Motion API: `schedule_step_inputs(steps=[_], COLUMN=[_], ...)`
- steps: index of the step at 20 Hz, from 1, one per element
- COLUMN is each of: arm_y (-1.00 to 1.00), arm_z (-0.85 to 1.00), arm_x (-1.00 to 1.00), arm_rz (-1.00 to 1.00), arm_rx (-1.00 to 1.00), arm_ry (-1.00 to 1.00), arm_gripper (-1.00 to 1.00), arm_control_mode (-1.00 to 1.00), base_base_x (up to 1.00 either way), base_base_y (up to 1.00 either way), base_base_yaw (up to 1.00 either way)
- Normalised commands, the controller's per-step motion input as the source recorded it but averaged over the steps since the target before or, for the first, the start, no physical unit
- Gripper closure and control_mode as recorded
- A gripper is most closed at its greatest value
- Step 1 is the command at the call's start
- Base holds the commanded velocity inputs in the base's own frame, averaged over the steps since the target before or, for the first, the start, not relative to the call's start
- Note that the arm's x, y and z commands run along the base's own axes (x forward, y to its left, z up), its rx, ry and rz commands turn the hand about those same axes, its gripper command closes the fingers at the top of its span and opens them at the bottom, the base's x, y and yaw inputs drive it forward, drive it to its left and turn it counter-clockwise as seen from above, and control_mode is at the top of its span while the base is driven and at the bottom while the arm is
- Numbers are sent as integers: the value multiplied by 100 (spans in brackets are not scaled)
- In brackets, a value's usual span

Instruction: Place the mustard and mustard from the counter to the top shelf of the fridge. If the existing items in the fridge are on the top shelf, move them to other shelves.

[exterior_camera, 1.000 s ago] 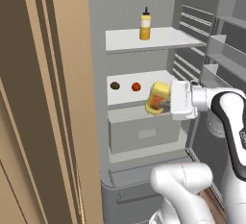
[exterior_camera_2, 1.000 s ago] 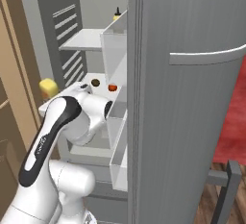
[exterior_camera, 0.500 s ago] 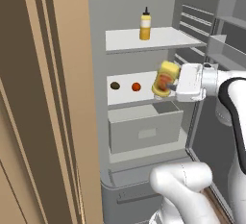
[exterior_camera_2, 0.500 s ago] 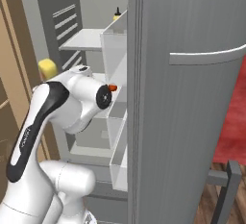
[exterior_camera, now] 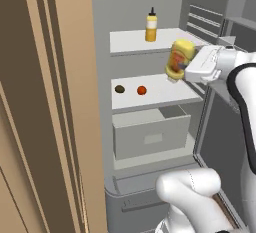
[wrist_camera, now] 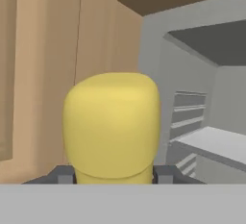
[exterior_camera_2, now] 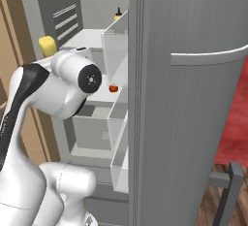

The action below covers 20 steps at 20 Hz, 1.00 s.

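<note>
Now the hand is clamped on the squat yellow mustard jar with the orange-red label, holding it tilted in the air at the open front of the tall grey fridge, about level with the white top shelf and to its right. On that shelf stands the taller amber-yellow mustard bottle with the dark nozzle, upright near the back. One shelf down lie the small dark brown lump and the small orange-red ball, side by side but apart.
</note>
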Motion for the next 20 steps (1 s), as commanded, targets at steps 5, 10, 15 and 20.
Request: schedule_step_inputs(steps=[5,10,15,20], arm_y=[-21,-21,-9,0], arm_z=[59,47,37,-1], arm_x=[0,0,1,3], arm_rz=[-13,-8,-4,0], arm_rx=[1,1,1,0], arm_ry=[0,0,-1,-3], arm_gripper=[100,100,100,100], arm_control_mode=[-100,-100,-100,-100], base_base_x=[0,0,0,0], base_base_y=[0,0,0,0], base_base_yaw=[0,0,0,0])
